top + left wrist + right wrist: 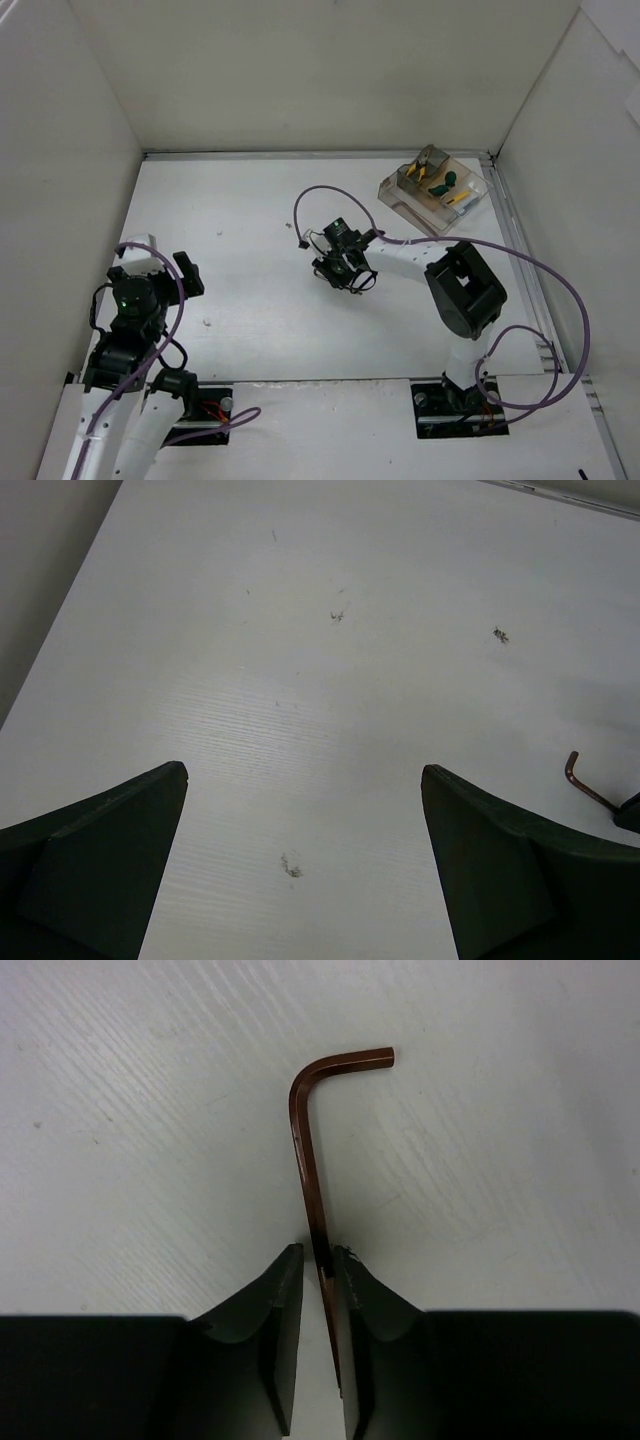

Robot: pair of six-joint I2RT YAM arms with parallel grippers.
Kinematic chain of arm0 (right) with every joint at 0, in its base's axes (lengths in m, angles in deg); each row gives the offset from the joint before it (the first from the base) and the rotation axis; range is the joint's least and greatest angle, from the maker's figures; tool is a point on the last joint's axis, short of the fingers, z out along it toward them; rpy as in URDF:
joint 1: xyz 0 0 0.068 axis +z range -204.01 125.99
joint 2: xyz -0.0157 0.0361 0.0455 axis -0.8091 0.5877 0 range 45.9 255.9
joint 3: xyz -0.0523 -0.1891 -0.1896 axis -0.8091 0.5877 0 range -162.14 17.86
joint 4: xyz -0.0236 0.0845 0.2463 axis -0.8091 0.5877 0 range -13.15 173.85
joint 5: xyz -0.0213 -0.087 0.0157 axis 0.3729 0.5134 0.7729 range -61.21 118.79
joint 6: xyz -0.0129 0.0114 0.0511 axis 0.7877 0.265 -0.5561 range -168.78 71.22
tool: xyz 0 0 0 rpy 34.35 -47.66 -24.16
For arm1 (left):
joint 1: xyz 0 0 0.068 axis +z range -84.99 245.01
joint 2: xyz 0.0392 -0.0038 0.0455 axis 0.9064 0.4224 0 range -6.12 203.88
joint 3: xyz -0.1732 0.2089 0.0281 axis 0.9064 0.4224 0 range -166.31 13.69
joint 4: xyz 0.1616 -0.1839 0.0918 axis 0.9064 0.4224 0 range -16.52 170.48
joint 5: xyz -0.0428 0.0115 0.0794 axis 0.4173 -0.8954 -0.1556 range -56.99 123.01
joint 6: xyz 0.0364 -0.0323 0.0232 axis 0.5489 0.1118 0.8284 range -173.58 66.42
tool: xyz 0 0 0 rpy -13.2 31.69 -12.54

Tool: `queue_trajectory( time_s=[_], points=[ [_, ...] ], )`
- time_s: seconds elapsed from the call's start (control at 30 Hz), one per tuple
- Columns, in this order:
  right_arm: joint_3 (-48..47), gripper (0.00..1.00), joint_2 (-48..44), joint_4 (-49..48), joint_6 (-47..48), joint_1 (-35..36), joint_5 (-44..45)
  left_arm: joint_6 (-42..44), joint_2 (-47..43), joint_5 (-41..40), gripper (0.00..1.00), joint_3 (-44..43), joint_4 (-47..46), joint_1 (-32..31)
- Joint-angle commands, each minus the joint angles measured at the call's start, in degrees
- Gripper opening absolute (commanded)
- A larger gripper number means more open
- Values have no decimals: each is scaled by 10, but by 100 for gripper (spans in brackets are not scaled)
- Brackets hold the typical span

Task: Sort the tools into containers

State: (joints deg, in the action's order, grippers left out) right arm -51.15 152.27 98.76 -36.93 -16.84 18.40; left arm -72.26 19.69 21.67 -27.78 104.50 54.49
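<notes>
A thin brown L-shaped hex key (305, 1140) lies flat on the white table, its short leg pointing away to the right. My right gripper (320, 1250) straddles its long shaft. The shaft rests against the right finger (375, 1300), and a thin strip of table shows between it and the left finger. In the top view this gripper (338, 270) is low over the table's middle and covers the key. The left wrist view shows the hex key (585, 780) at its right edge. My left gripper (305, 775) hangs open and empty at the left (186, 272).
The clear divided container (400, 195) stands at the back right corner, holding yellow-handled pliers (430, 170) and a green-handled tool (447, 182). A purple cable (310, 200) loops over the table behind the right gripper. White walls enclose the table on three sides.
</notes>
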Motion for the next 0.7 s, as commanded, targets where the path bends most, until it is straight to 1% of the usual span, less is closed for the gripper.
queue_trajectory(
  time_s=[0.0, 0.03, 0.07, 0.2, 0.37, 0.47, 0.53, 0.63, 0.67],
  points=[
    [-20, 15, 16, 19, 11, 11, -11, 0, 5, 7, 100, -18, -31, -2],
    [-21, 4, 22, 23, 13, 18, -6, 0, 5, 7, 100, -17, -32, -2],
    [-23, 0, 24, 25, 13, 23, 1, 1, 5, 8, 100, -17, -32, -2],
    [-38, 0, 9, 23, 10, 27, -21, 0, 4, 7, 100, -17, -30, -2],
    [-107, 0, -17, 20, 21, 19, 5, 0, 0, 3, 100, -17, -29, -2],
    [-146, 0, -34, 20, 41, -9, 20, -1, -1, 1, 100, -17, -29, -2],
    [-168, 0, -44, 20, 71, -27, 43, 0, -3, -1, 100, -16, -29, -2],
    [-190, 0, -49, 19, 113, -62, 65, -1, -5, -4, 100, -16, -29, -2],
    [-196, 0, -49, 19, 128, -86, 68, 0, -4, -4, 100, -15, -30, -2]
  ],
)
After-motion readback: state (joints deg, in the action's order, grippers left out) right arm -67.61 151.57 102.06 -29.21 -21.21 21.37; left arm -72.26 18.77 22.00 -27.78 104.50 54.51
